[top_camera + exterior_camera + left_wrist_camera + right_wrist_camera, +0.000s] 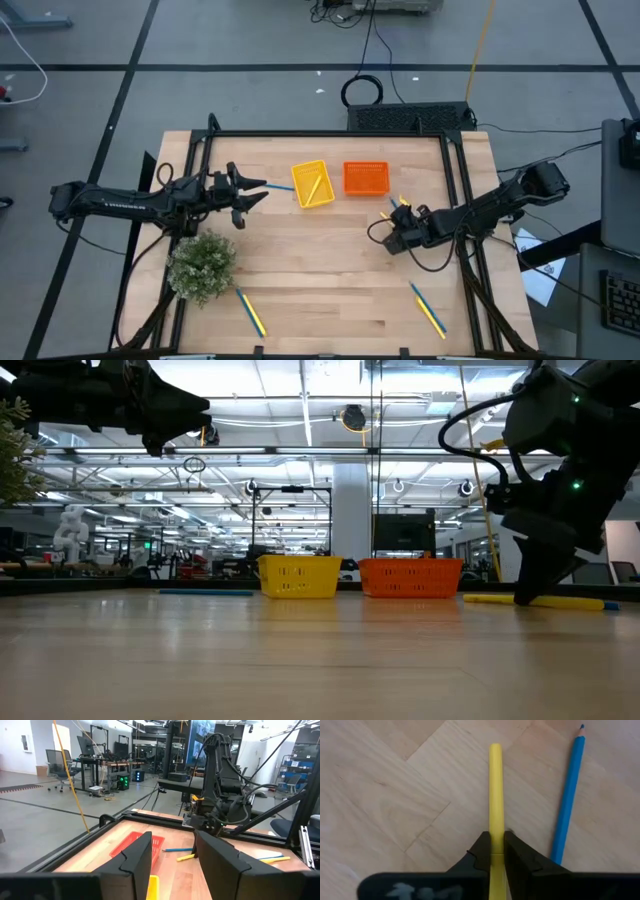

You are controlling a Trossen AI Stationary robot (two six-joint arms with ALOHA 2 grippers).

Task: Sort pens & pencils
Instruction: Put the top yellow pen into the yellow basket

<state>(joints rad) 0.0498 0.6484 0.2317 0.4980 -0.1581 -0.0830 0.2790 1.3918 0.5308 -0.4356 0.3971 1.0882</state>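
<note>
Two trays at the table's back, sticks scattered around.
The trays [312, 185] [366, 178] sit side by side; pencil [495, 795] lies beside pen [567, 797], right of them.

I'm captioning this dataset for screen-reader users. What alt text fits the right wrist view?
The right end effector is shut on a yellow pen lying on the wooden table, with the pen running straight away from the camera. A blue pencil lies beside it on the wood, angled slightly and apart from the pen.

Matt yellow pen [495, 795] and blue pencil [567, 800] are lying on the smooth, pale-grained wooden table [385, 795].
</note>
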